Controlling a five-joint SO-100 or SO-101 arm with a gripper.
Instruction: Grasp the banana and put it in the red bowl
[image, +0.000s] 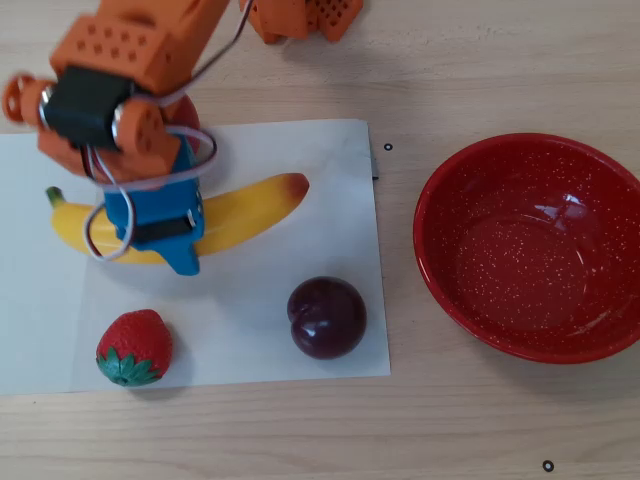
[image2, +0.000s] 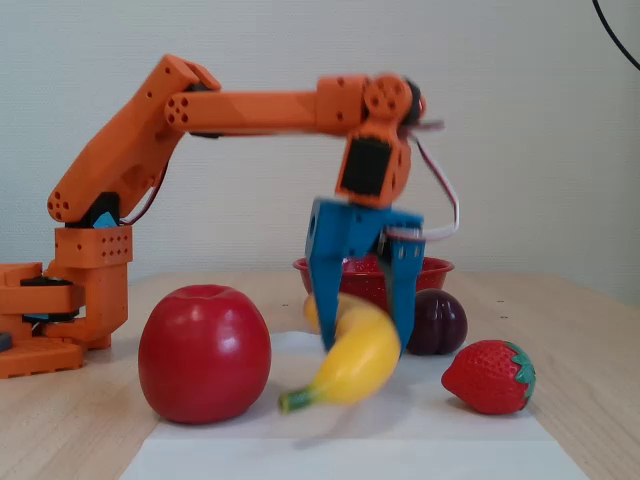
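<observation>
The banana (image: 250, 205) lies across the white paper, green stem to the left and reddish tip to the right in the overhead view. My gripper (image: 175, 225) has blue fingers and sits over the banana's middle. In the fixed view the fingers (image2: 325, 290) straddle the banana (image2: 355, 365), which is blurred and tilted with its stem end low. The gripper (image2: 366, 335) looks closed on it. The red bowl (image: 450, 200) stands empty on the bare table, right of the paper. In the fixed view the bowl (image2: 435, 272) is behind the gripper.
A dark plum (image: 327, 317) and a strawberry (image: 134, 347) lie on the paper (image: 300, 150) in front of the banana. A red apple (image2: 205, 350) stands left of the banana in the fixed view; the arm hides it from overhead. The arm's base (image2: 60, 310) is at the left.
</observation>
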